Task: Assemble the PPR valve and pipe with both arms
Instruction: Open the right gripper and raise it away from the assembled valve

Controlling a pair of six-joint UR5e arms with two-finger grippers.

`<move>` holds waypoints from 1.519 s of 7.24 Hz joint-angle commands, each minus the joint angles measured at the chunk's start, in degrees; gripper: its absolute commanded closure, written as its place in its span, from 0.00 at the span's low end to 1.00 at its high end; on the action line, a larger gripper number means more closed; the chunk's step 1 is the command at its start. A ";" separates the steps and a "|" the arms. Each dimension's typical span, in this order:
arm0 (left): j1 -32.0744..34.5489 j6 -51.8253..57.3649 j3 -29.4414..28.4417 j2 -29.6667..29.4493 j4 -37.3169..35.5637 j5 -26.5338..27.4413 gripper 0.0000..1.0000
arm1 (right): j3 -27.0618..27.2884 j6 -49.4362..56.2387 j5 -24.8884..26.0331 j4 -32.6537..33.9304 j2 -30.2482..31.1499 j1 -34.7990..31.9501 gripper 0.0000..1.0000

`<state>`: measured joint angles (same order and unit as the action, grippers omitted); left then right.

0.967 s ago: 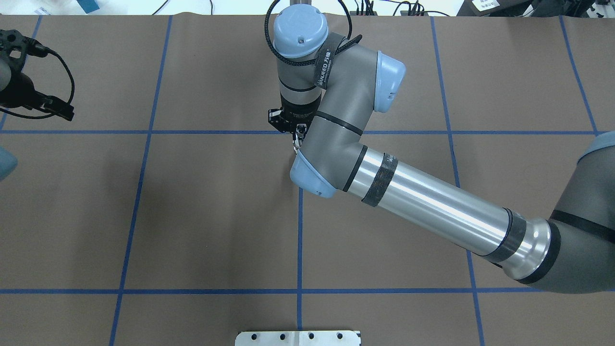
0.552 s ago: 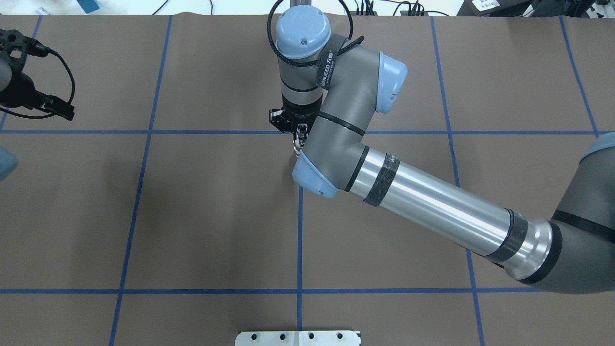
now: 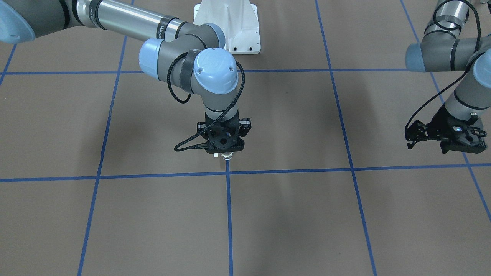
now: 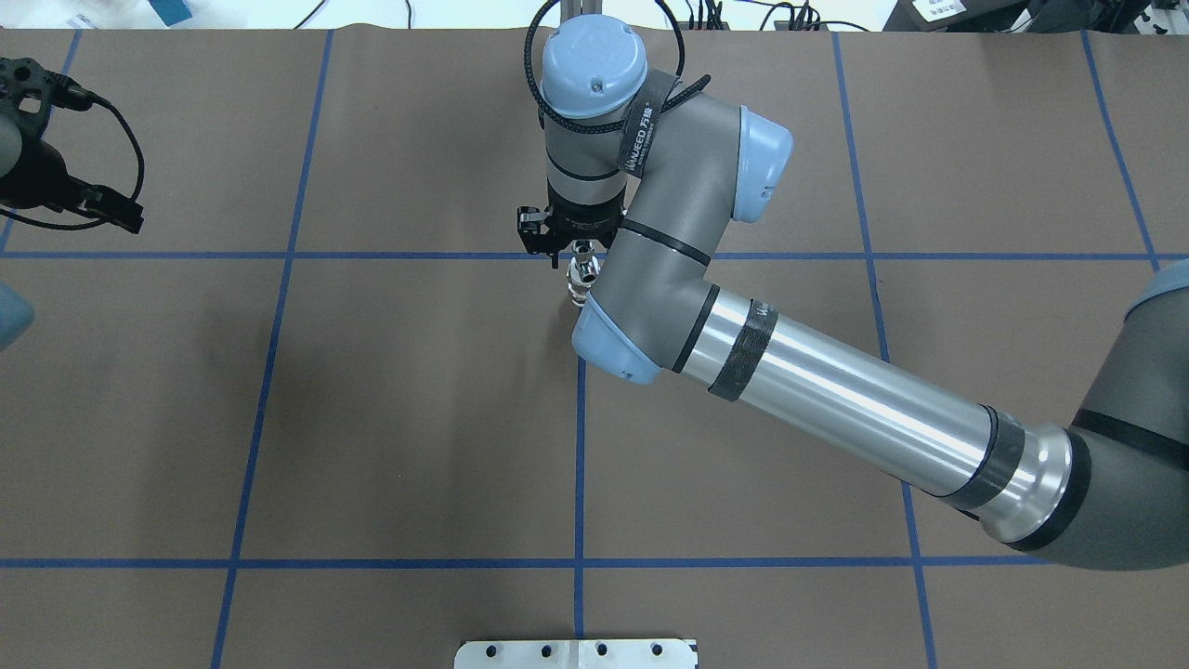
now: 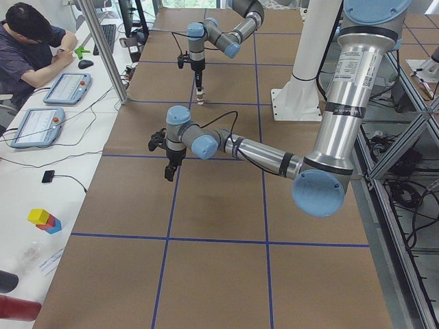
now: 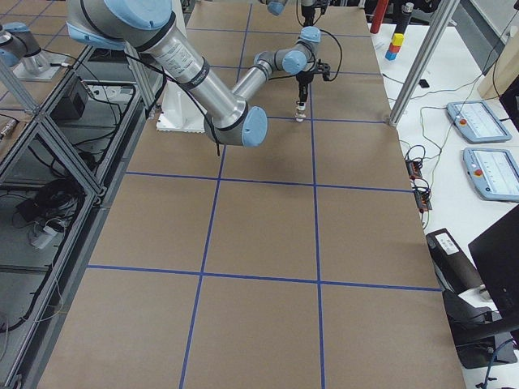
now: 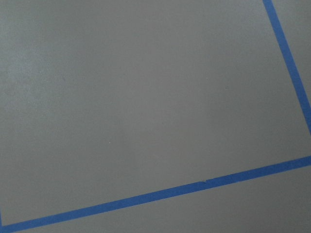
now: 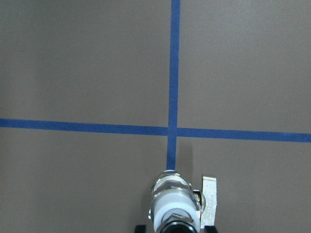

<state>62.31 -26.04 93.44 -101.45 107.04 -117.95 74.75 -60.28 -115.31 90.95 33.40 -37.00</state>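
My right gripper (image 4: pixel 580 251) points straight down over the table's middle, next to a crossing of blue tape lines. It is opening at the upper end of the PPR valve (image 4: pixel 581 277), which is upright below it. The right wrist view shows the valve (image 8: pixel 174 206) with its white ring, metal nut and small side handle (image 8: pixel 209 199). Its lower end is at or just above the table. The pipe cannot be told apart; only a dark metal part shows above the white ring. My left gripper (image 3: pixel 445 142) hovers far off at the table's left side, apparently empty, jaw state unclear.
The white bolted pedestal (image 4: pixel 576 653) stands at the robot's edge of the table. The brown mat is marked with a grid of blue tape (image 3: pixel 228 214). An operator (image 5: pixel 31 38) sits at a side desk with tablets and coloured blocks (image 5: pixel 42 219).
My right gripper's jaws have opened wider, and more of the valve shows below the gripper. The left arm has not moved.
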 commanded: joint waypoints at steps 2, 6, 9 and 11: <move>0.00 -0.07 -0.01 -0.07 -0.08 0.00 0.00 | 0.04 -0.10 -0.01 -0.16 0.00 0.00 0.01; 0.09 0.37 0.78 0.11 -0.34 -0.18 0.00 | 19.19 -0.73 -6.68 12.88 6.02 -7.71 0.00; 0.53 0.64 2.70 1.33 -0.43 -2.09 0.00 | 31.07 14.59 -8.43 14.25 23.69 -16.66 0.00; 3.41 2.20 6.74 6.94 -0.34 -7.10 0.00 | 30.63 34.68 -12.21 14.17 33.87 -26.58 0.00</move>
<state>63.79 -24.95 97.85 -97.69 106.68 -122.55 105.32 -38.44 -125.34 105.12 60.55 -57.34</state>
